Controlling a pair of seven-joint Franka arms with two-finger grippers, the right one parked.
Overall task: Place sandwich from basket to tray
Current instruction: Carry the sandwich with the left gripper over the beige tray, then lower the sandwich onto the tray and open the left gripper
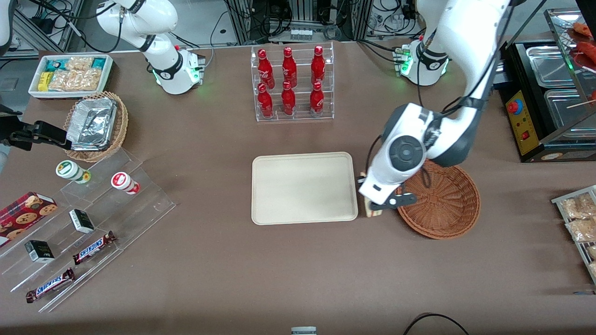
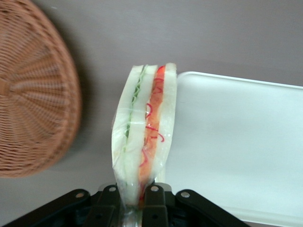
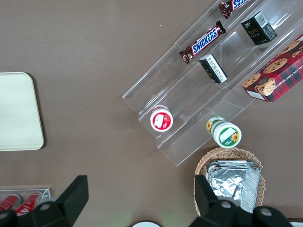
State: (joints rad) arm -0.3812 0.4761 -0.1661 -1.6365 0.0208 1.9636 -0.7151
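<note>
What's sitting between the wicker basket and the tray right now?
The sandwich, held in the left arm's claw, hangs over the strip of bare table between the basket and the tray. The left wrist view shows it best.

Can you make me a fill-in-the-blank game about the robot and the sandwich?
1. The claw is shut on the ____.
2. The sandwich hangs between the basket and the ____.
3. The basket has ____ inside it.
4. The rack nearer the arms' bases holds ____ red bottles.

Missing words: sandwich; tray; nothing; six
</note>
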